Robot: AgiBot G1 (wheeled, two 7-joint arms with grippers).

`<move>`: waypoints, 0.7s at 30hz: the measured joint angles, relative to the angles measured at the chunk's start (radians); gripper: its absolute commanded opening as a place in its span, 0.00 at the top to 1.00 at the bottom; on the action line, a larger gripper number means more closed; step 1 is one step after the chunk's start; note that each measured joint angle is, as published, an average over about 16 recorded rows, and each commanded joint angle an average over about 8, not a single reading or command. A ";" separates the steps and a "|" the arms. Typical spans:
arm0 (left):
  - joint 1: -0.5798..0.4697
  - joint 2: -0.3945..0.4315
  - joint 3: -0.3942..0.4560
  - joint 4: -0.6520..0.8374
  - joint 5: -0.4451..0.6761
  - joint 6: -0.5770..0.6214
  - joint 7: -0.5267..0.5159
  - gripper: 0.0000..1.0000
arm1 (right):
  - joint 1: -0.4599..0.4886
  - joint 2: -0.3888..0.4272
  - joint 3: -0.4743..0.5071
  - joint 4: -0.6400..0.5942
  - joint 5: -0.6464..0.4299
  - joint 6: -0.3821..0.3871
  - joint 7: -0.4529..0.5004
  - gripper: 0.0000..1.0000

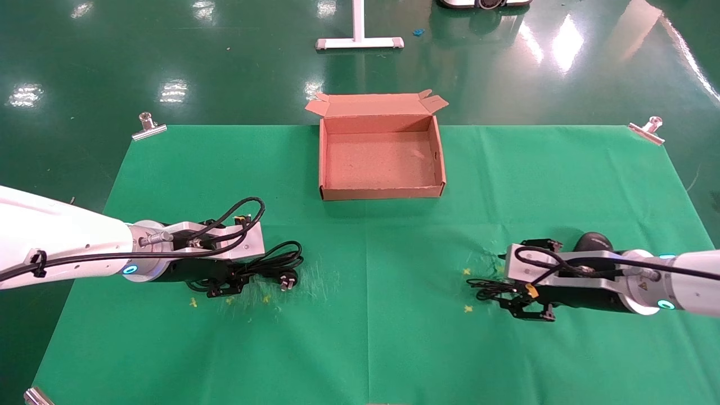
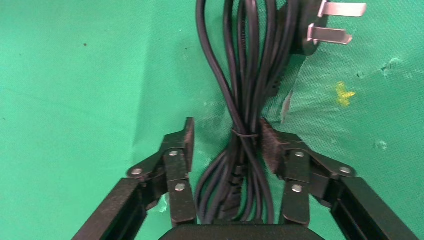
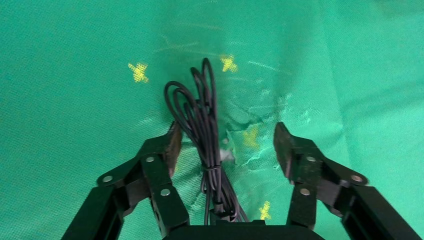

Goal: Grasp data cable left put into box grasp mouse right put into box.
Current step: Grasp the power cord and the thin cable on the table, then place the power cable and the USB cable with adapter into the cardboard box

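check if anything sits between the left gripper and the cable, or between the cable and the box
Nothing visible does. The left gripper is open with its fingers on either side of the cable. Between the cable and the box lies only bare green cloth.

Both arms wear glossy white shells that end in a silver collar, each with a small ring lit pale blue. Past the collar sits a black wrist body topped by a silver block. Thick black cables loop over those blocks and run back along the white shells; on the left arm a black tie pins the cable to the shell. A small yellow tag shows on each silver block. The left gripper and right gripper are matte black, built from hinged links dotted with silver screw heads, and their inner finger pads are ribbed.
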 measured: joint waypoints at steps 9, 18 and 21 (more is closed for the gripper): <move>0.000 0.000 0.000 0.000 0.001 0.000 0.000 1.00 | 0.000 0.001 0.001 0.001 0.002 -0.002 -0.001 1.00; 0.000 0.000 0.000 0.000 0.003 -0.001 0.000 1.00 | 0.000 0.001 0.001 0.001 0.002 -0.002 -0.001 1.00; 0.000 0.000 0.000 0.000 0.003 -0.001 0.000 1.00 | 0.000 0.001 0.001 0.001 0.002 -0.002 -0.001 1.00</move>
